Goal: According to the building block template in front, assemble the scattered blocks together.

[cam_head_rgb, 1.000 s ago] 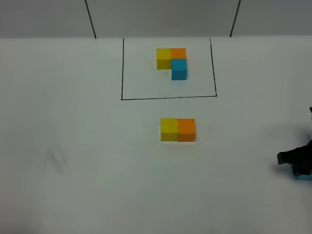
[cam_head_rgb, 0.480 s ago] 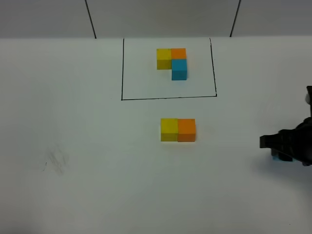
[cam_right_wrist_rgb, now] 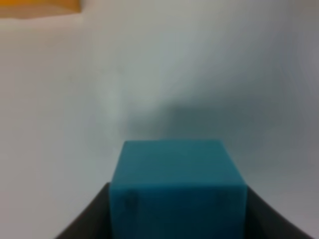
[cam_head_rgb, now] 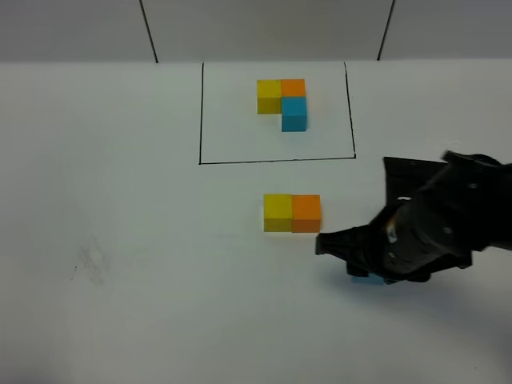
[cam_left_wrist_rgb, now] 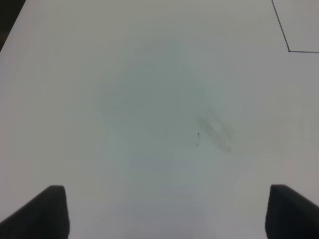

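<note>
The building block template [cam_head_rgb: 282,102] is an L of yellow, orange and blue cubes inside a black drawn rectangle [cam_head_rgb: 276,160] at the back. A loose yellow cube [cam_head_rgb: 278,213] and orange cube [cam_head_rgb: 306,214] sit joined side by side in the middle of the table. My right gripper [cam_head_rgb: 364,272] is shut on the light blue cube [cam_right_wrist_rgb: 177,186], which peeks out under the arm in the high view [cam_head_rgb: 366,278], to the front right of the orange cube. An orange edge [cam_right_wrist_rgb: 40,6] shows in the right wrist view. My left gripper [cam_left_wrist_rgb: 162,211] is open and empty over bare table.
A faint grey smudge [cam_head_rgb: 92,264] marks the white table at the left; it also shows in the left wrist view [cam_left_wrist_rgb: 214,130]. A corner of the black rectangle [cam_left_wrist_rgb: 288,49] shows there too. Black seams [cam_head_rgb: 148,32] run up the back wall.
My right arm has moved left from the table's right edge toward the yellow and orange pair, carrying the blue cube. The other cubes have not moved.
</note>
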You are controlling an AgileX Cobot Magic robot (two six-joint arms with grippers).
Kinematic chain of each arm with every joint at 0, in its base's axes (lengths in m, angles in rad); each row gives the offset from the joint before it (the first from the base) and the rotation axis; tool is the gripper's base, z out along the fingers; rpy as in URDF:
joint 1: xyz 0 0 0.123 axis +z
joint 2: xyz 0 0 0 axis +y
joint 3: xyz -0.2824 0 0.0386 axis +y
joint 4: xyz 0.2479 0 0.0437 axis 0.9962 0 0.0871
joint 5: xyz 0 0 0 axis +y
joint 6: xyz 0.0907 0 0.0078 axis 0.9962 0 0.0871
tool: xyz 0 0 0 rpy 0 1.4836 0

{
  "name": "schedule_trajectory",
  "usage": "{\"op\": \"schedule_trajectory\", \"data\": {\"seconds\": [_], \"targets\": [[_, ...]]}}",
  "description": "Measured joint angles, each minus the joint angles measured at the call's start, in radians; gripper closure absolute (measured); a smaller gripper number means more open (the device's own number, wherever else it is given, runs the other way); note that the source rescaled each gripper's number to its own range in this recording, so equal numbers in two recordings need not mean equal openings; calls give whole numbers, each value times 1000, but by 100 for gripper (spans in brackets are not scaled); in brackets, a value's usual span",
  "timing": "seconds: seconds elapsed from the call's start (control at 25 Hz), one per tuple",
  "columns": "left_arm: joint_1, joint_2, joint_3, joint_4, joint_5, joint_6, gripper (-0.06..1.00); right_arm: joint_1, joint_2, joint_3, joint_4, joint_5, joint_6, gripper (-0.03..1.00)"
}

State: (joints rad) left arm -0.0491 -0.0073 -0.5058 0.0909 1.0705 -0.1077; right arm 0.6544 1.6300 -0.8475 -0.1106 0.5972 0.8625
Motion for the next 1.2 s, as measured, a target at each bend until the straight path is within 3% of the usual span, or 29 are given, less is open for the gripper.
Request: {"op": "schedule_trajectory", "data": {"seconds": [0.16,0.52,0.72,1.2], "targets": [[0,0,0,0,0,0,26,77,133,-161,-47,82,117,71],[0,0,0,0,0,0,26,136,348,-363,-49,111,150,71],[0,0,0,0,0,0,26,136,404,-389,-69,113,187,71],[0,0,0,0,0,0,26,136,405,-391,-226,114,302,71]]}}
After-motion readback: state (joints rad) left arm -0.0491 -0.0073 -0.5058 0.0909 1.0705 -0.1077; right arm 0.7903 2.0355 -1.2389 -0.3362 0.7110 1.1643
